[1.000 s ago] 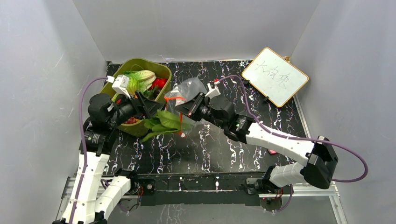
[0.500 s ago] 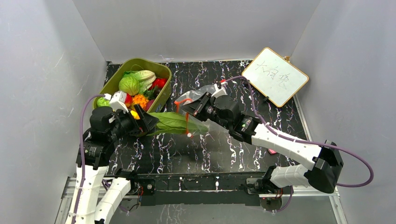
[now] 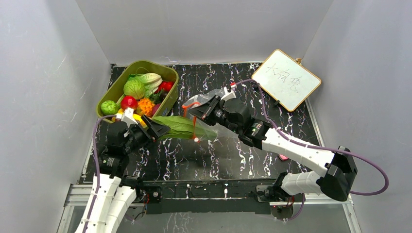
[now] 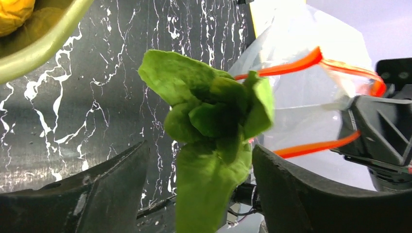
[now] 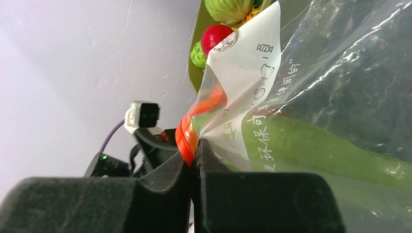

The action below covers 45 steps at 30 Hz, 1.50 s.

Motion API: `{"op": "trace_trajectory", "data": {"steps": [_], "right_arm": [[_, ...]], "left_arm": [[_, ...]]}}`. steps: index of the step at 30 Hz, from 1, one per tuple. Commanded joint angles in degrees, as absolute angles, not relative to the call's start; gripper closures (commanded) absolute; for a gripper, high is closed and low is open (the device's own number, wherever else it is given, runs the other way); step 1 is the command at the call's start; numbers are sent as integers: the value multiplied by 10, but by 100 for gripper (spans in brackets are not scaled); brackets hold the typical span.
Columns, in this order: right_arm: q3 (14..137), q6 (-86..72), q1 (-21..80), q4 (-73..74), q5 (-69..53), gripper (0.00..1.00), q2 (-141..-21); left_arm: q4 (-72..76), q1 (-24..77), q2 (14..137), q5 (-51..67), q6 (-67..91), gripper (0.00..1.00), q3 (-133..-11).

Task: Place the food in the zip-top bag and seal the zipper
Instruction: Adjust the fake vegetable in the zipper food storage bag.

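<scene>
The long green leaf (image 3: 182,127) lies with its far end inside the clear zip-top bag (image 3: 214,97) and its near end sticking out of the mouth. My right gripper (image 3: 197,110) is shut on the red-orange zipper strip (image 5: 187,136) and holds the mouth open and raised. My left gripper (image 3: 154,128) is open; in the left wrist view its fingers (image 4: 121,174) stand wide on either side of the leaf (image 4: 214,111), in front of the bag (image 4: 301,87). More food sits in the tub: cabbage (image 3: 141,82), a red fruit (image 3: 128,102) and an orange piece (image 3: 145,104).
The olive-green tub (image 3: 167,73) stands at the back left, just behind my left gripper. A white wood-framed board (image 3: 285,79) leans at the back right. The table is black marble-patterned, with grey walls on three sides.
The left arm has carried the leaf from the tub into the bag's mouth, opened its jaws and moved down at the leaf's near end. The right gripper has kept the bag at the same height and holds it still.
</scene>
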State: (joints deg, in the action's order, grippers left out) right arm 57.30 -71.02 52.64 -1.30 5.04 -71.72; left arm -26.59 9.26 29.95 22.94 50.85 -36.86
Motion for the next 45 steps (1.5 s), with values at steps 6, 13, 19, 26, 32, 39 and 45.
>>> {"op": "trace_trajectory", "data": {"steps": [6,13,19,26,32,39,45], "right_arm": [[561,-731,526,-82,11,100,-712],[536,-761,525,-112,-8,100,-727],[547,-796,526,-156,-46,100,-756],[551,-816,530,-198,-84,100,-789],[573,-798,531,-204,-97,100,-801],[579,-753,532,-267,-138,100,-822],[610,-753,545,-272,-173,100,-866]], "left_arm": [[22,96,331,321,611,78,-298],[80,99,336,361,628,100,-360],[306,103,335,378,741,100,-253],[215,106,348,377,633,100,-246],[112,108,392,396,586,100,-285],[-92,109,428,376,457,100,-383],[-52,110,461,405,483,99,-376]]}}
